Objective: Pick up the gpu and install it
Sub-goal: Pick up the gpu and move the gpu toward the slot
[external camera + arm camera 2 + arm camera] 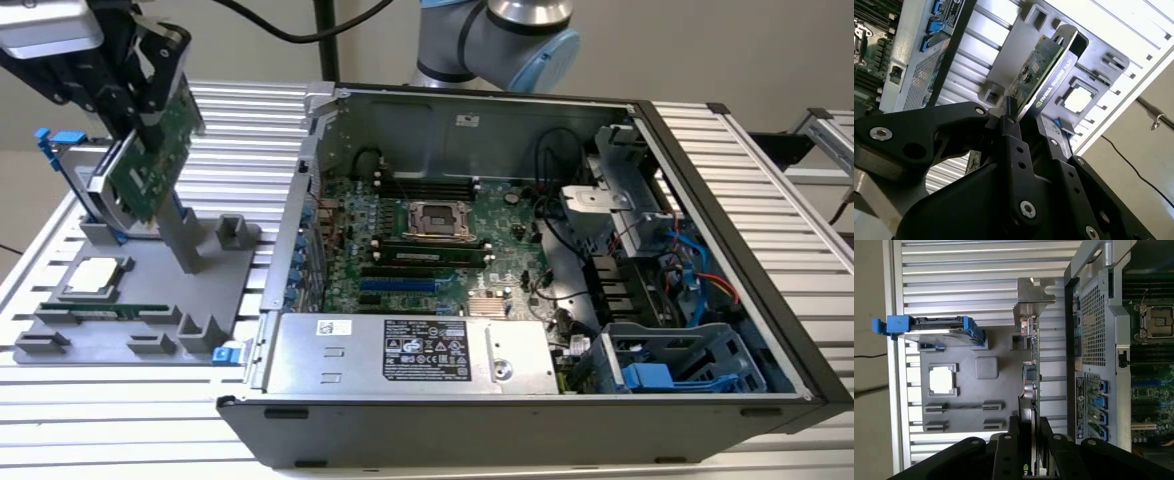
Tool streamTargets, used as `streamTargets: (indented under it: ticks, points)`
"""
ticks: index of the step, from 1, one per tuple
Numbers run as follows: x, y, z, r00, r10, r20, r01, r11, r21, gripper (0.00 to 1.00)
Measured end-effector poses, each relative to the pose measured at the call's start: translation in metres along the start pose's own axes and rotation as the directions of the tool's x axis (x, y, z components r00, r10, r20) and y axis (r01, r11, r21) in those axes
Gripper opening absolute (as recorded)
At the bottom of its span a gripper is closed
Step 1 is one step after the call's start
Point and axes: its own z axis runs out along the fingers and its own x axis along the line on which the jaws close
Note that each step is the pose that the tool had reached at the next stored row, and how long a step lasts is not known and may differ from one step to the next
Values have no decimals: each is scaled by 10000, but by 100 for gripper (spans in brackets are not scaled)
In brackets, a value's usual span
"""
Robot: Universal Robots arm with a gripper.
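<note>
Note gripper (1030, 422) clamped tight on the gpu's (144, 165) upper edge, card tilted above the tray (160, 285) at the exterior view's left, outside the case (534, 435). Lift straight and slowly, judging the bracket end likeliest to snag the tray's posts, and steer wide of the drive (936, 330). Count one gpu, one drive, one processor (941, 380), one memory stick (107, 310), one tray, one case.
</note>
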Motion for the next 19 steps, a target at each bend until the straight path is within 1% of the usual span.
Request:
streamTargets:
  ticks: [3,8,19]
  points:
    - [0,0,-7,10000,0,0,0,10000,0,0]
    - [0,2,-44,10000,0,1,0,10000,-1,0]
    - [-1,3,-63,10000,0,0,0,10000,-5,0]
